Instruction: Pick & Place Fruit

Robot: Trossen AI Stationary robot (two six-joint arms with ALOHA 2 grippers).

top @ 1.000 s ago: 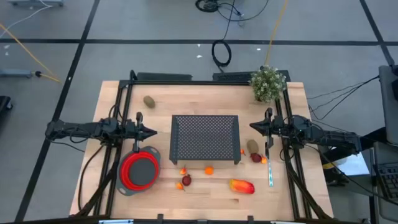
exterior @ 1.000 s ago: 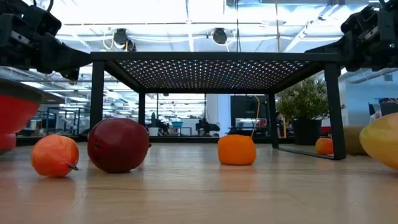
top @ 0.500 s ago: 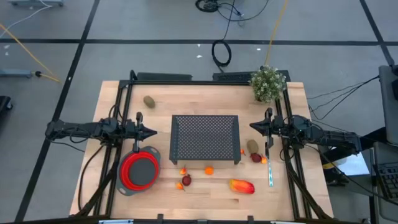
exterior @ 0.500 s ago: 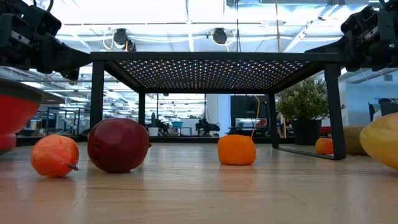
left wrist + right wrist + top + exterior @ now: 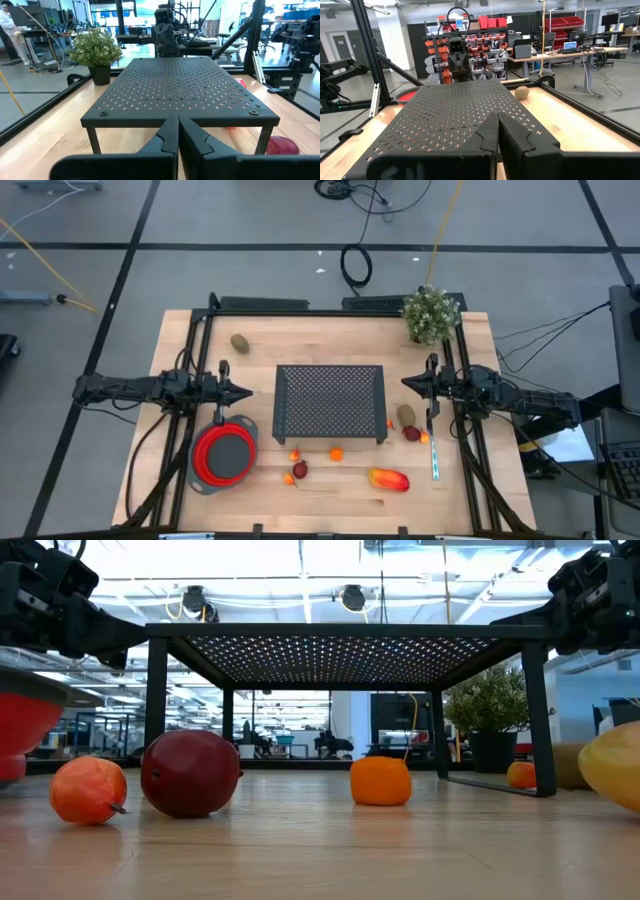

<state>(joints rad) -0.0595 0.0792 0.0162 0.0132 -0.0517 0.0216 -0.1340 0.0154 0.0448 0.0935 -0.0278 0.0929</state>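
The toy fruit lies on the wooden table around a black perforated rack (image 5: 330, 402). One brown oval (image 5: 240, 342) sits far left, also seen as the brown oval (image 5: 522, 92). Another brown oval (image 5: 406, 415) lies right of the rack beside a dark red piece (image 5: 412, 433). An orange ball (image 5: 336, 452), a dark red piece (image 5: 300, 469) and the long red-orange-yellow piece (image 5: 390, 479) lie near the front edge. My left gripper (image 5: 245, 392) hovers shut left of the rack. My right gripper (image 5: 405, 384) hovers shut right of it. Both touch nothing.
A red collapsible bowl (image 5: 224, 454) stands front left. A potted plant (image 5: 431, 313) occupies the far right corner. A thin pale-handled utensil (image 5: 436, 455) lies along the right side. In the low view, the dark red piece (image 5: 190, 773) and orange balls (image 5: 380, 781) sit before the rack.
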